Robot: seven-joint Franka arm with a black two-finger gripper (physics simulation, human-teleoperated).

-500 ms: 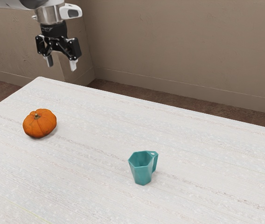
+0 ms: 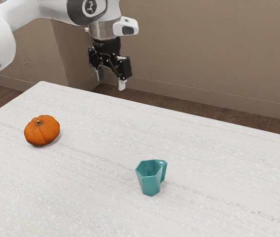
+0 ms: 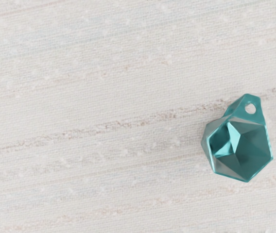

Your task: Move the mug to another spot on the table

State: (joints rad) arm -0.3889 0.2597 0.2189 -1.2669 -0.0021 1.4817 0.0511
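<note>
Table [image 3: 79, 97], mug [image 3: 237, 143]; exterior adds pumpkin [image 2: 42, 130], seemingly open hand [image 2: 111, 83].

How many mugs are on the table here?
1. The teal mug stands upright on the white table, toward the exterior view's right of the orange pumpkin. No other seems hidden.

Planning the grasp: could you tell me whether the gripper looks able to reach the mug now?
Probably yes: the open gripper hangs high, with nothing between it and the upright mug.
</note>
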